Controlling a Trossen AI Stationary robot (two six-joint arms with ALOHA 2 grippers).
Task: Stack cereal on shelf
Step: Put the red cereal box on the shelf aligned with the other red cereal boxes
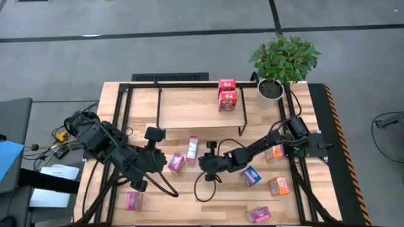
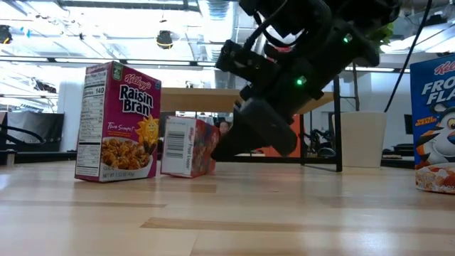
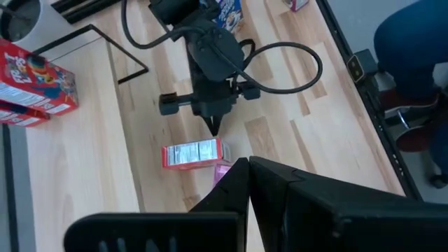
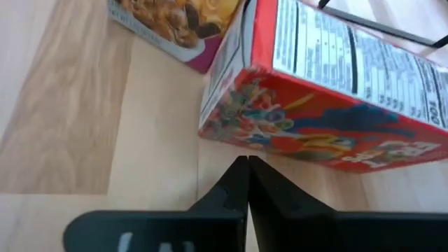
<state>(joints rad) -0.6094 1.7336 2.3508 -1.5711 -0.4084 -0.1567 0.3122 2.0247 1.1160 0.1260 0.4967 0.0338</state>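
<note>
Red cereal box (image 1: pixel 192 149) lies on its side on the tabletop (image 1: pixel 183 202), in front of the shelf (image 1: pixel 189 107); two more red boxes (image 1: pixel 227 94) stacked on the shelf board. Right gripper (image 1: pixel 203 163) just beside the lying box, fingers together, apparently not touching it. Left gripper (image 1: pixel 163 161) shut, empty, high above the table. Other boxes scattered; potted plant (image 1: pixel 281 63) at the shelf's right end.
</note>
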